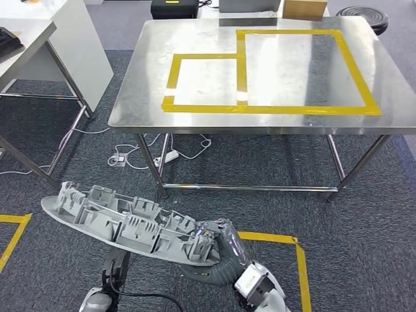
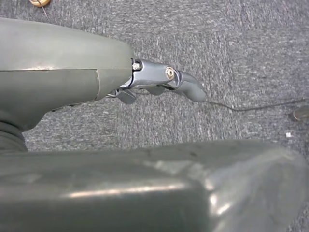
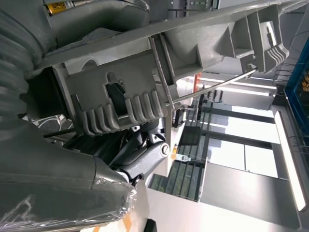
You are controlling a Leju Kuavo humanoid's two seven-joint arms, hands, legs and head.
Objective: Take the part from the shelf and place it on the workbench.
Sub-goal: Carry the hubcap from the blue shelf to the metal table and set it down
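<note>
Ahead in the head view, a bare stainless-steel surface (image 1: 147, 97) on thin metal legs, marked with yellow tape outlines (image 1: 275, 108): a small rectangle on its left joined to a larger one on its right. Dark grey carpet (image 1: 372, 221) underneath, crossed by white cables and a power strip (image 1: 169, 156) near the left legs. At far left, a white table (image 1: 73, 45) on a metal frame; yellow floor tape (image 1: 300, 266) at lower left and lower right. Beyond the far edge, a black case (image 1: 174, 8), a cardboard box (image 1: 304, 8) and a round black stool (image 1: 363, 16). Low in the foreground, well short of the surface, the part (image 1: 117, 221): a long, narrow grey plastic moulding, ribbed side up, long axis running from upper left down to lower right, tapered tip pointing left. Under its left half, the left robot hand (image 2: 160, 79), fingers stretched out flat over the carpet in the wrist view; contact with the part cannot be judged. At the part's right end, the right robot hand (image 1: 221, 250), wrapped in clear film, fingers curled around the end and gripping it, wrist angled up from lower right.
</note>
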